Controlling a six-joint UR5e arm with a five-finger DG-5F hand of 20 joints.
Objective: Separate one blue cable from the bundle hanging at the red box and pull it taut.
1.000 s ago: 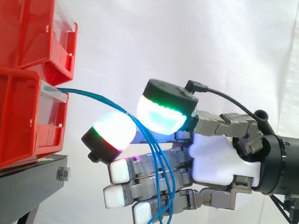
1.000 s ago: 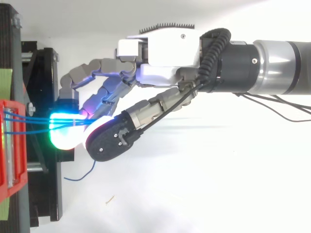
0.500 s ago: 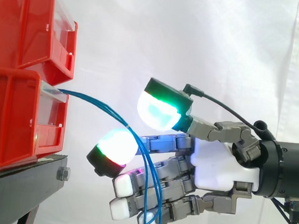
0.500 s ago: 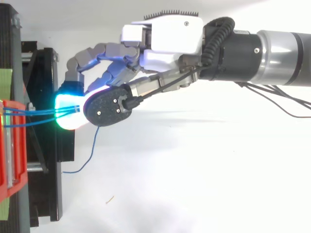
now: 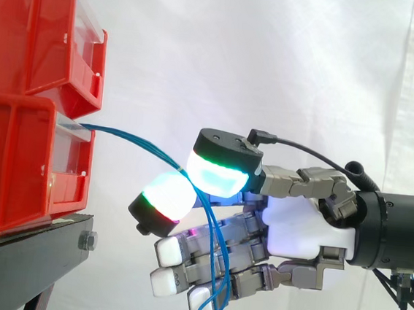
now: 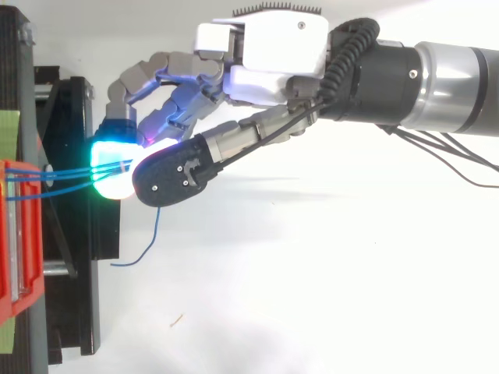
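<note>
Blue cables [image 5: 131, 139] — loose end [image 6: 153, 232] from above

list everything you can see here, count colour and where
red bins: two, red, stacked at the left on the stand
blue cables: several, thin, blue, running from the front of the lower bin to the hand, then hanging down across its fingers
black stand: one, black, under the bins
green strip: one, green, at the left edge of the top view beside the bins
small scrap: one, brownish, on the white ground below the hand in the top view
white curtain: one, white, behind everything
arm: one, grey and black, coming in from the right
hand: one, white and grey, fingers curled, two glowing fingertips pinching the blue cables
</note>
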